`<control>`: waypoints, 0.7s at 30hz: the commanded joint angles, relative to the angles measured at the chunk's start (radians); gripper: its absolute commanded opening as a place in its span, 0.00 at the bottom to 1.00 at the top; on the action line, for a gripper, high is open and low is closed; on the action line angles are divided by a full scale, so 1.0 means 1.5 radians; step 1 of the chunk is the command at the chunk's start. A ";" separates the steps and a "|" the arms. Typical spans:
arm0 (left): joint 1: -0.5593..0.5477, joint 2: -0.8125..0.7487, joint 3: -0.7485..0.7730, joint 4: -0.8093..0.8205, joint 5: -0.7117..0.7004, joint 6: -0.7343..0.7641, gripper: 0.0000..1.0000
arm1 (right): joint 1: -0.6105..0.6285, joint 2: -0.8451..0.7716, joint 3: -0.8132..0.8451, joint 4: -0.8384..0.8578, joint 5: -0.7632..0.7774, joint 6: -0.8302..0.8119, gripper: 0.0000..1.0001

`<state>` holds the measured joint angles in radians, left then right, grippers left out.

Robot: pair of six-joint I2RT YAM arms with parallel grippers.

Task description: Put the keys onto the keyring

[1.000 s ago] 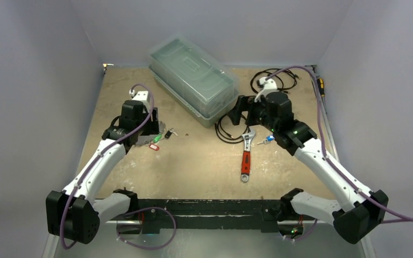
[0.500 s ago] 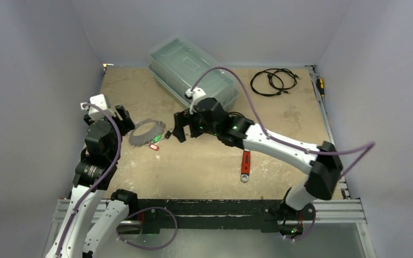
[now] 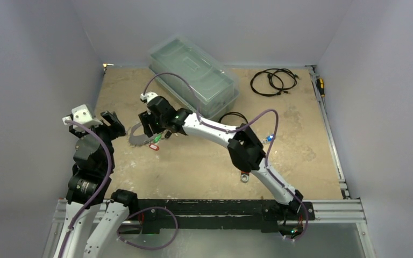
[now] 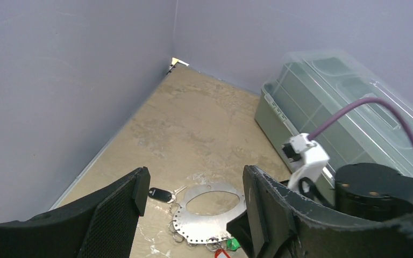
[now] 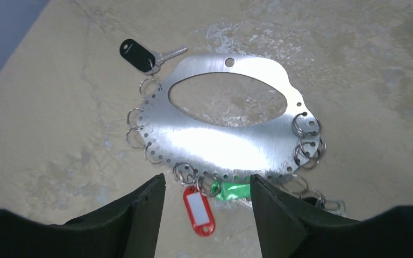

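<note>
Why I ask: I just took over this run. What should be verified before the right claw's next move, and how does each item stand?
1. Right claw open and empty: ok.
2. Right claw above the keyring edge, by the red-tagged key: ok.
3. Left claw open, apart from the keyring: ok.
4. Keyring flat on the table: ok.
5. Blue-tagged key on the keyring: not ok, it lies apart.
6. Black-tagged key hooked on: cannot tell.

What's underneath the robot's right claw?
The silvery keyring lies flat below the open right gripper, with a red tag and a green tag at its near edge. The fingers cover whatever hangs beyond the green tag.
</note>
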<state>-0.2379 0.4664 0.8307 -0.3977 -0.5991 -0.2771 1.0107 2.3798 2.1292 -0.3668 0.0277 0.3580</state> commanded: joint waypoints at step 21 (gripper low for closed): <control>-0.013 0.001 -0.001 0.018 0.019 -0.004 0.65 | 0.003 0.212 0.185 0.117 0.008 -0.034 0.54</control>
<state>-0.2512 0.4618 0.8291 -0.3977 -0.5827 -0.2775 1.0107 2.6965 2.3753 -0.2146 0.0170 0.3275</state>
